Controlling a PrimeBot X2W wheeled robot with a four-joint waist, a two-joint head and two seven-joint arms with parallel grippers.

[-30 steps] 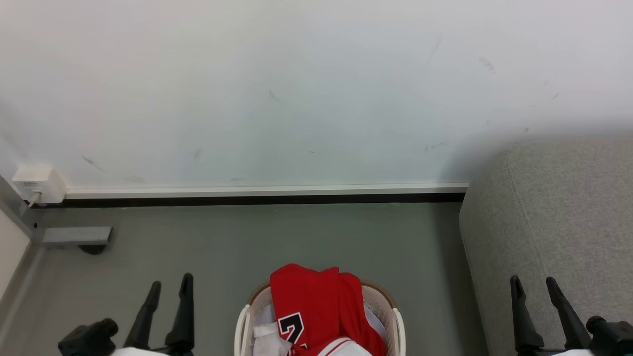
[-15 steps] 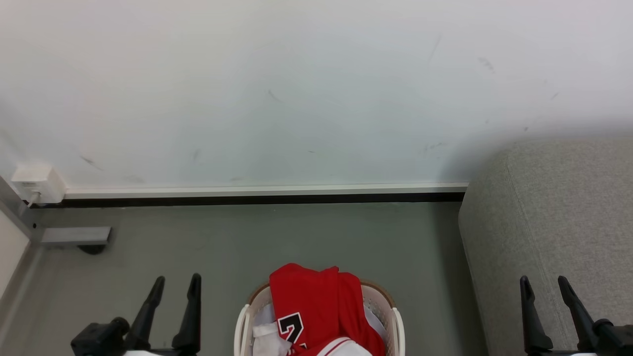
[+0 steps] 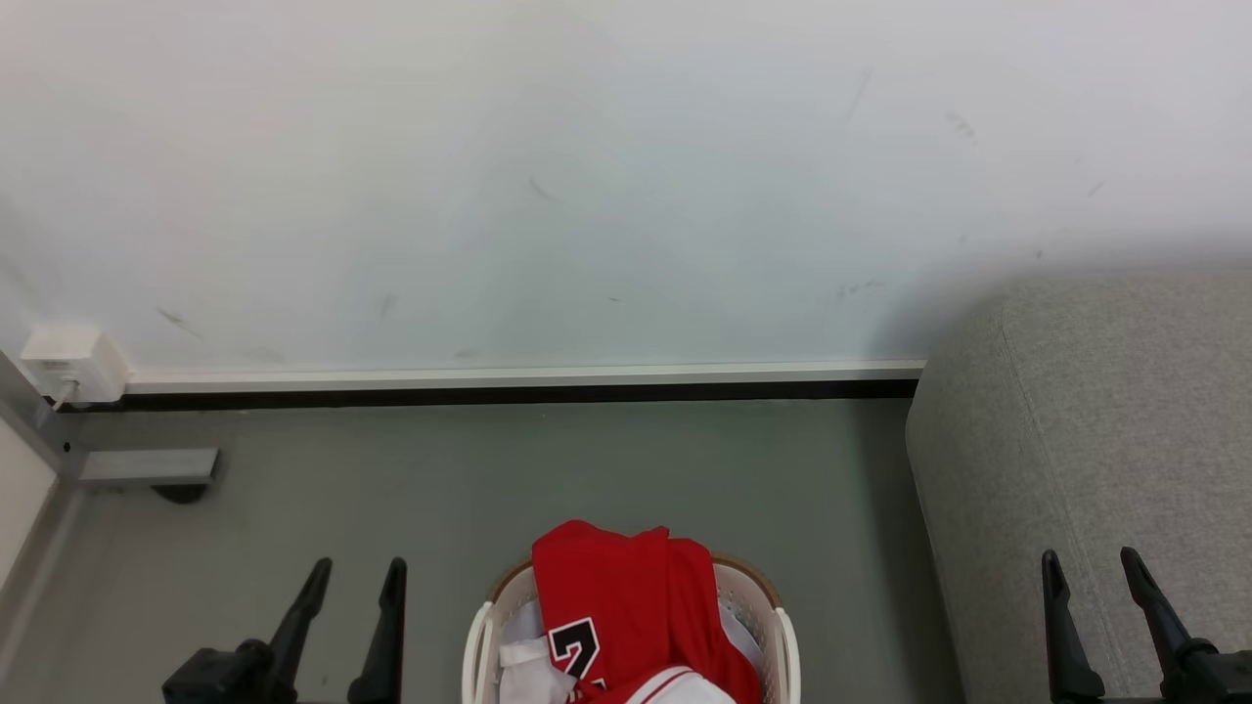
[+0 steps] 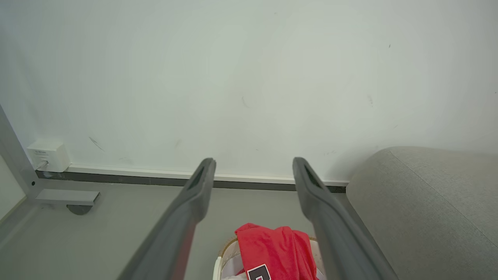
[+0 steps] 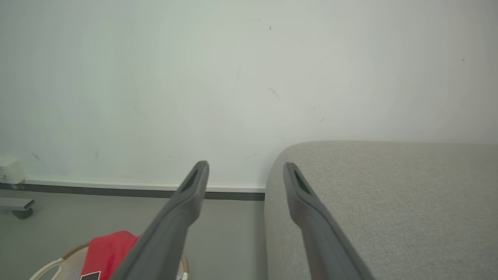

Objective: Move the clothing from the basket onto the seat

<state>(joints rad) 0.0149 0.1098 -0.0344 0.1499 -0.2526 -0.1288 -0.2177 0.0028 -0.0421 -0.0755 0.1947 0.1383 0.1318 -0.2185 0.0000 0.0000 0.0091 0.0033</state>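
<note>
Here the red clothing [image 3: 611, 587] lies heaped in the basket [image 3: 751, 604] on the floor [image 3: 440, 469], beside the grey seat [image 3: 1105, 411]. The left gripper [image 3: 359, 564] and right gripper [image 3: 1090, 554] hover either side, jaws apart, empty.

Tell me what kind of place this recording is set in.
Probably a corner of a home-style room, perhaps a staged test space. A white laundry basket holding red sports clothing stands on a grey floor beside a grey upholstered seat, against a scuffed white wall with a baseboard.
</note>
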